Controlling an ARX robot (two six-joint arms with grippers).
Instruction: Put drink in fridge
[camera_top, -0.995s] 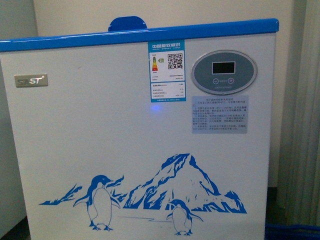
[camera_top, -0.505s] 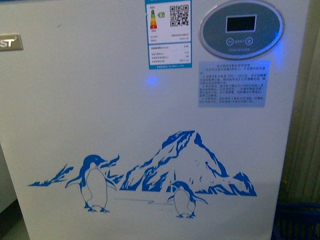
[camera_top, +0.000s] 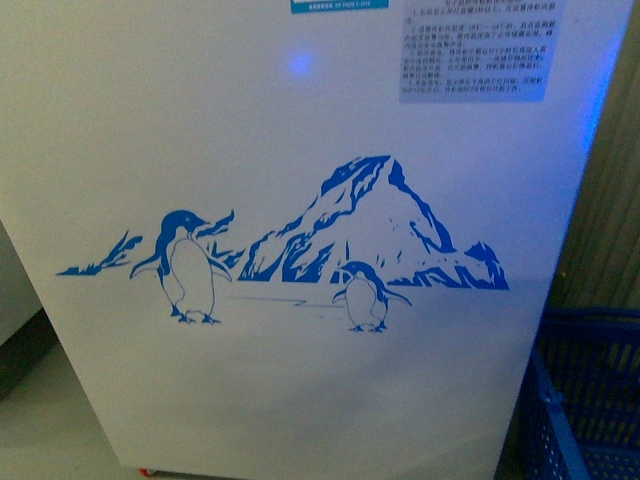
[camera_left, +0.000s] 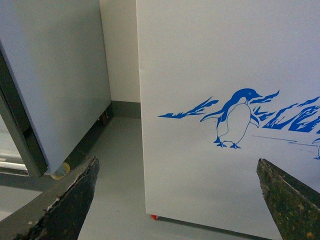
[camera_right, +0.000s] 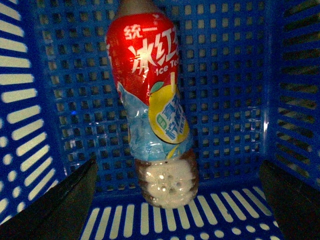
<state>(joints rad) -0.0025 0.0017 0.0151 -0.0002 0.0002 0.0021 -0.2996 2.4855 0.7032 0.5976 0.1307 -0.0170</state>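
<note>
My right tool (camera_right: 177, 165), released, pointed at the iced-tea bottle (camera_right: 150, 100) in the blue basket (camera_right: 230, 75); my left tool (camera_left: 177, 161), also released, faced the chest freezer (camera_top: 250, 150).

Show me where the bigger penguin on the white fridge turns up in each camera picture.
Front view: the bigger penguin stands left of centre on the fridge, left of the mountain.
Left wrist view: on the fridge front near its corner edge, between the left gripper's fingers.
Right wrist view: absent; only the drink in a blue basket.
Shared landmark: the fridge's red foot, front and left wrist views.
</note>
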